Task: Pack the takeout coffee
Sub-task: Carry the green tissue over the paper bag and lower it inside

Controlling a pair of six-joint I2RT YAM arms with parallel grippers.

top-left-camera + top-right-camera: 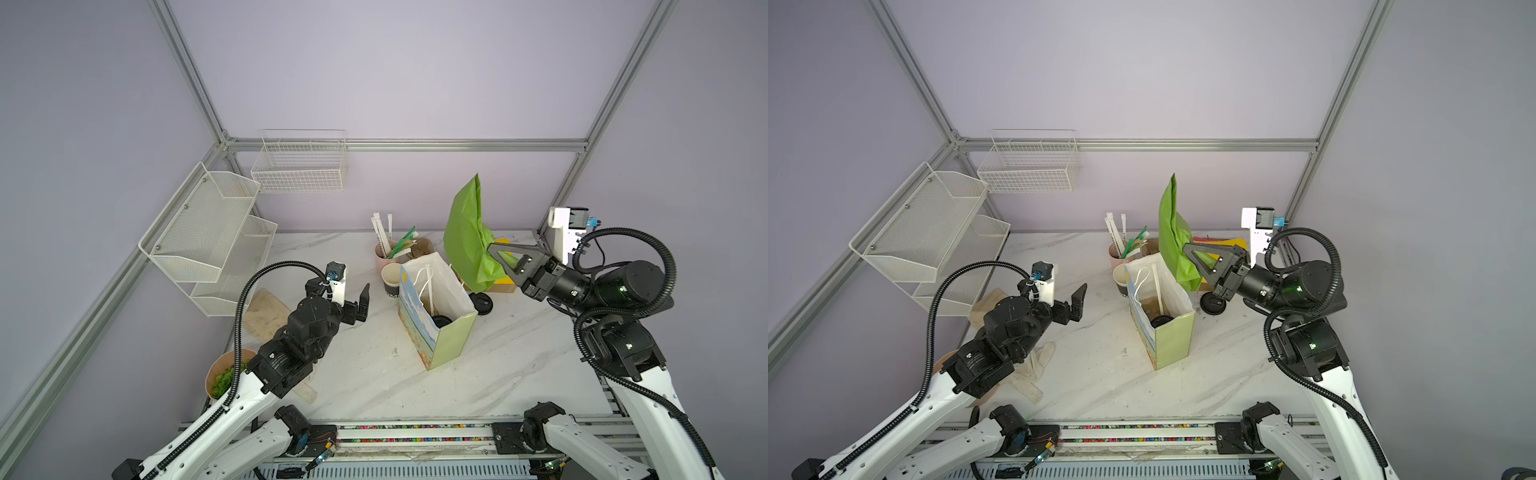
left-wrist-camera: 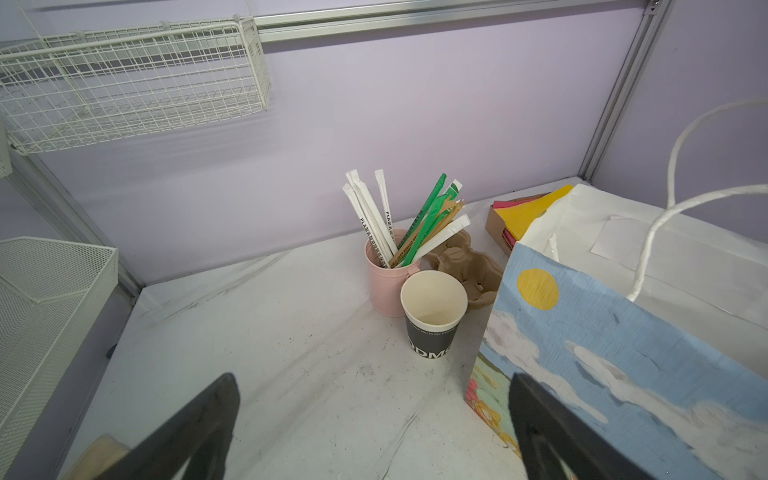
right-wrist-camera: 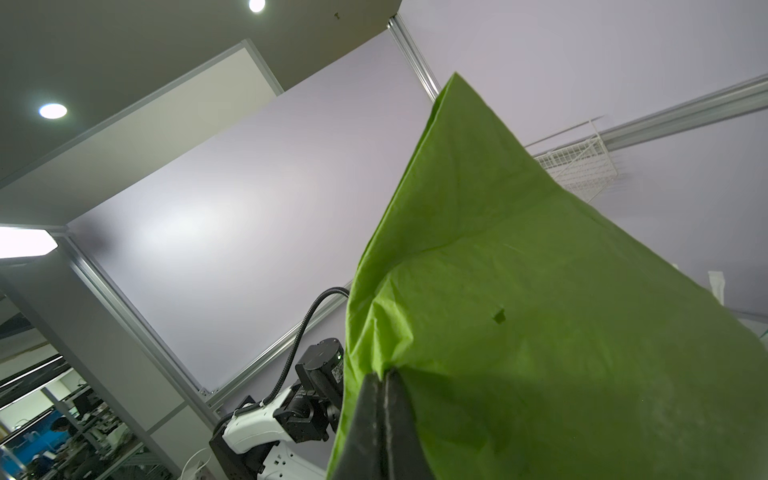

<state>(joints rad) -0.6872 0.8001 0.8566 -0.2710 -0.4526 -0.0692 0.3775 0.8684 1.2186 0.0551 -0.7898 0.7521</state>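
White marble tabletop (image 1: 353, 374), lilac walls. The black lidded takeout coffee cup (image 1: 441, 321) sits deep inside the painted paper gift bag (image 1: 451, 340), mid-frame in both top views, only its lid showing. To the bag's upper right, the right gripper (image 1: 493, 249) is pinched tight on a crumpled green tissue sheet (image 1: 467, 232). Left of the bag, the left gripper (image 2: 372, 399) gapes wide, empty.

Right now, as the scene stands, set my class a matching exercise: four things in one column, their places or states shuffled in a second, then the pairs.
1 takeout coffee
2 green paper
3 lidless black cup
4 left claw

A beside the pink straw cup
B open, empty
C inside the paper bag
D pinched by the right claw

Pairs: 1-C, 2-D, 3-A, 4-B
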